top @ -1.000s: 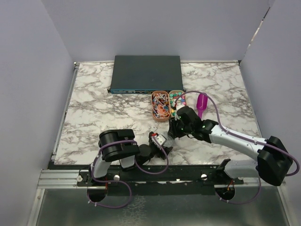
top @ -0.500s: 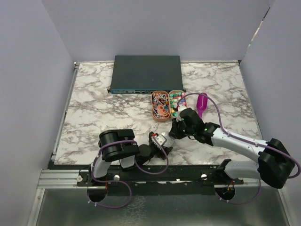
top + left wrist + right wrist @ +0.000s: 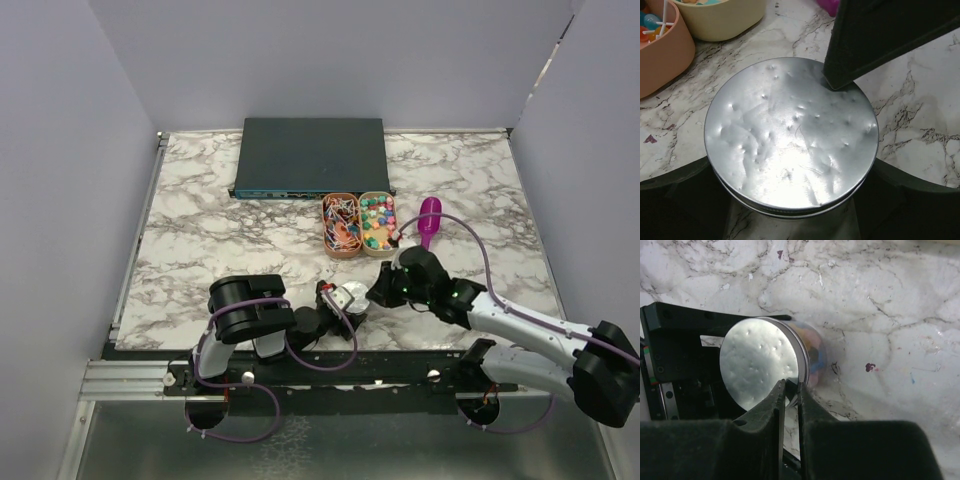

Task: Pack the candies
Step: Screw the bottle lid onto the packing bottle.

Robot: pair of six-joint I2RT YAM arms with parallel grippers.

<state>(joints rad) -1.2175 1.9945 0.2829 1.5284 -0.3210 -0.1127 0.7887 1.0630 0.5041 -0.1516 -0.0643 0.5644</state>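
The candies fill a beige tub, and more show through the clear wall of a small jar. A dented silver lid lies on that jar. My left gripper is closed round the jar's sides, with one finger on each side of it. My right gripper has its narrow jaws pinched on the lid's near rim. In the left wrist view one of its fingers rests on the lid's edge. The purple scoop lies to the right of the tubs.
An orange tub of small lollipops stands against the beige tub. Behind them lies a flat dark box. Grey walls close in the marble table on three sides. A metal rail runs along the near edge.
My right gripper was already at the jar in my left gripper, and its jaws have closed on the lid's rim. The left arm has not moved.
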